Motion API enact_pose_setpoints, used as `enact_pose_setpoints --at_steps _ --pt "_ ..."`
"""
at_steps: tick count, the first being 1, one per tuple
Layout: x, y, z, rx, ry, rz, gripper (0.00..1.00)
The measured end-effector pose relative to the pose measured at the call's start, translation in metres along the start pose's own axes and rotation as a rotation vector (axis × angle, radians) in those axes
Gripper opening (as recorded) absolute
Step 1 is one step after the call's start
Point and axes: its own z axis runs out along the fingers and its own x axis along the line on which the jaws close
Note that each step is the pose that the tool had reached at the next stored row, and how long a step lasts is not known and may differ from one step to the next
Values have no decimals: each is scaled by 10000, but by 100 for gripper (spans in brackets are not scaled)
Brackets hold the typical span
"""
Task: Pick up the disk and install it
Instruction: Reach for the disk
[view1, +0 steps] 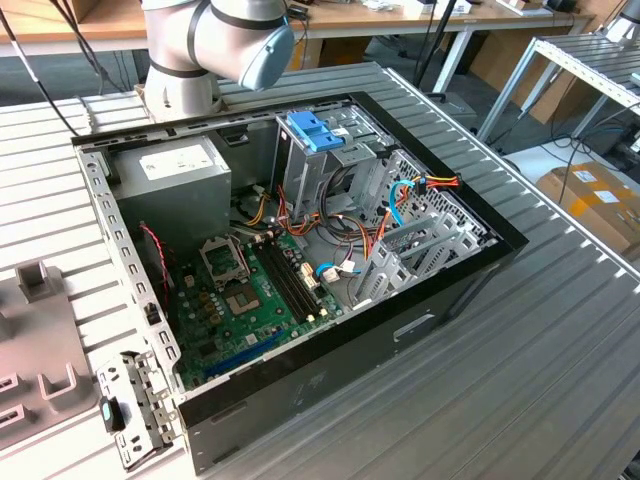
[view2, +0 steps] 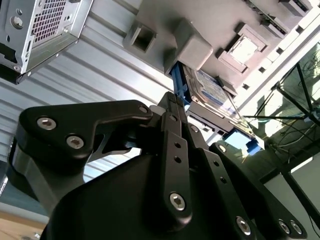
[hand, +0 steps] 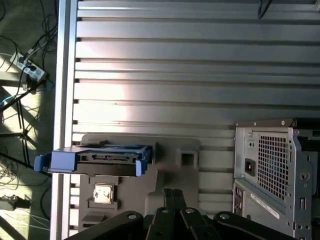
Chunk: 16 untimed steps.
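The likeliest trouble, as you stand: the hand (view2: 172, 100) is closed on nothing, and a closed hand brought down onto the disk (hand: 107, 157) would probably knock it askew in its grey holder (hand: 167, 162) rather than grasp it. Its blue side rails jut past the holder and could catch. Loose cables inside the open computer case (view1: 300, 250) may also snag a drive on its way in. The disk stands on edge in the holder, on the ribbed tabletop (hand: 200, 60), beside the case. It lies ahead of the hand, apart from it and off to one side of its line.
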Motion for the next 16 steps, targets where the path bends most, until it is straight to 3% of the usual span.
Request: enact_pose_setpoints --at_steps 7,13,16 --pt "178 27 22 3 1 -103 11" --pt "390 82 42 5 2 -130 11" --pt "528 105 53 5 1 -151 11"
